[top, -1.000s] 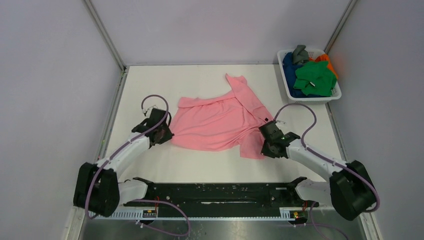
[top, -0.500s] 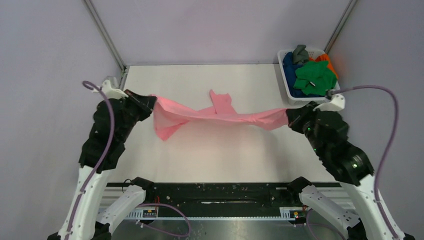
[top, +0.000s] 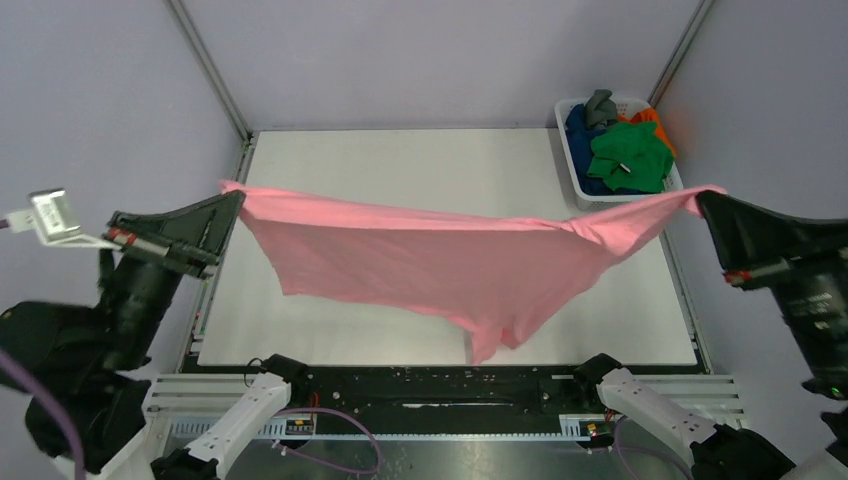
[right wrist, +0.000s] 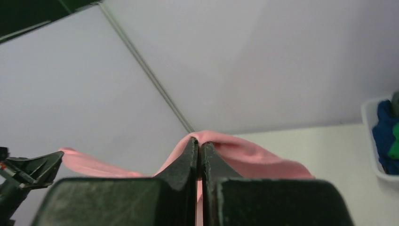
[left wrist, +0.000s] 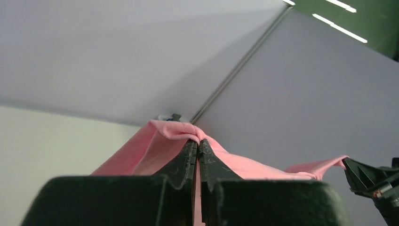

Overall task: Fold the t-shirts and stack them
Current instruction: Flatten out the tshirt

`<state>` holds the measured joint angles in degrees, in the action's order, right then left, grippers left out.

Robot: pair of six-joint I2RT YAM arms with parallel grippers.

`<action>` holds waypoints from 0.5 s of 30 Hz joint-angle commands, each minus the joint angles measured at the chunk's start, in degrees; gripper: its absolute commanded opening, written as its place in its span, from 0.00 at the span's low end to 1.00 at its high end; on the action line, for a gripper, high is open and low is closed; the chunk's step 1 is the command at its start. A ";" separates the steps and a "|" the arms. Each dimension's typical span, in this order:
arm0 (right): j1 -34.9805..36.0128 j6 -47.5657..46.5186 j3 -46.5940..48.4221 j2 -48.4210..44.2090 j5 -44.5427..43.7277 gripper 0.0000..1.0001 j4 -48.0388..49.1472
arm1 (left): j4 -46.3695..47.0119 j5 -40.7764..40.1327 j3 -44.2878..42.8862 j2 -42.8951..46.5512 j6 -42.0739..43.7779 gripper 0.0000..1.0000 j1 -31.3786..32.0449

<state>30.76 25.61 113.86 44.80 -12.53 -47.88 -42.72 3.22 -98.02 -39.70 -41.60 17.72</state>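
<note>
The light pink t-shirt (top: 440,265) hangs stretched in the air above the table, held at both ends. My left gripper (top: 232,197) is shut on its left corner, raised high at the left. My right gripper (top: 705,195) is shut on its right corner, raised high at the right. The shirt sags in the middle, its lowest part near the table's front edge. In the left wrist view the pink cloth (left wrist: 164,141) is pinched between the shut fingers (left wrist: 186,157). In the right wrist view the cloth (right wrist: 244,157) is pinched the same way.
A white slatted basket (top: 572,150) stands at the back right of the table and holds green (top: 630,155), dark blue (top: 580,125), orange (top: 652,120) and grey (top: 600,102) shirts. The white table (top: 400,160) is walled by grey panels.
Both arms have risen high and spread further apart. The pink shirt has left the table and opened from a twisted strip into a wide hanging sheet.
</note>
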 commanded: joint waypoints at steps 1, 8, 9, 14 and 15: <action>0.41 -4.17 12.25 3.93 8.13 0.00 -4.27 | 0.45 5.74 -4.72 1.73 1.28 0.00 0.12; 0.38 -7.04 21.05 7.83 8.87 0.00 -5.58 | 0.43 6.85 -6.83 0.71 1.26 0.00 -0.05; 0.40 -7.63 19.61 8.02 7.46 0.00 -5.22 | 0.38 6.39 -6.19 0.23 1.28 0.00 -0.10; 0.42 -11.41 9.49 9.38 -5.15 0.00 -0.51 | 0.92 -1.11 -1.05 -3.39 2.09 0.00 -0.05; 0.42 -12.62 7.20 10.23 -7.43 0.00 0.85 | 1.00 -3.66 0.55 -4.45 2.06 0.00 -0.05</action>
<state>30.79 18.17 128.29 49.25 -9.15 -51.92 -42.96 7.66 -102.04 -38.48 -40.56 17.72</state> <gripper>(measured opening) 0.025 0.014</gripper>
